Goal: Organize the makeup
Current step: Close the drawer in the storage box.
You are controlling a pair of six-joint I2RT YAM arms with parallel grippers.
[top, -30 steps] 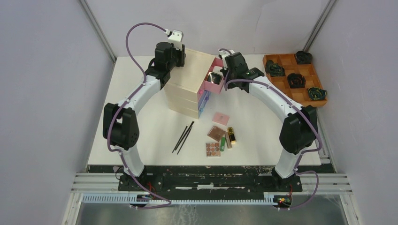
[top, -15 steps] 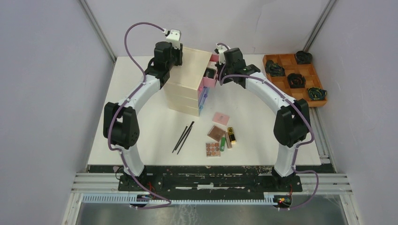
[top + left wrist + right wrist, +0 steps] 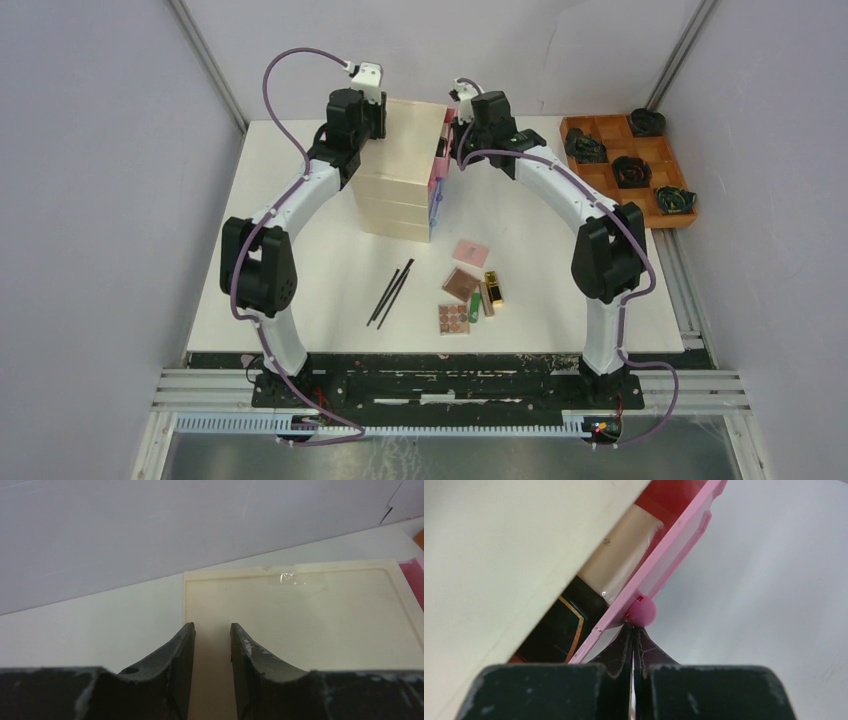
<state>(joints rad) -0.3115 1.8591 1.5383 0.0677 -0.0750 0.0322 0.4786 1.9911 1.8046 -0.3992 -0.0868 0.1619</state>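
Touching the pink knob [image 3: 642, 611] of the chest's [image 3: 400, 170] slightly open pink drawer [image 3: 664, 555], the right pincer [image 3: 632, 630] has its jaws pressed together, gripping nothing. A black compact [image 3: 551, 630] and white jar [image 3: 624, 570] lie inside that drawer. The left pincer [image 3: 212, 630] sits partly open over the chest's top, empty. Black sticks [image 3: 390, 293], a pink pad [image 3: 470, 251], brown palettes [image 3: 461, 284], a gold tube [image 3: 493, 289] and a green tube [image 3: 474, 308] lie on the surface [image 3: 300, 250] in front of the chest.

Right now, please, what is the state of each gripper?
Left gripper: open, empty, above the pale chest.
Right gripper: shut, tips against the pink drawer knob, gripping nothing.
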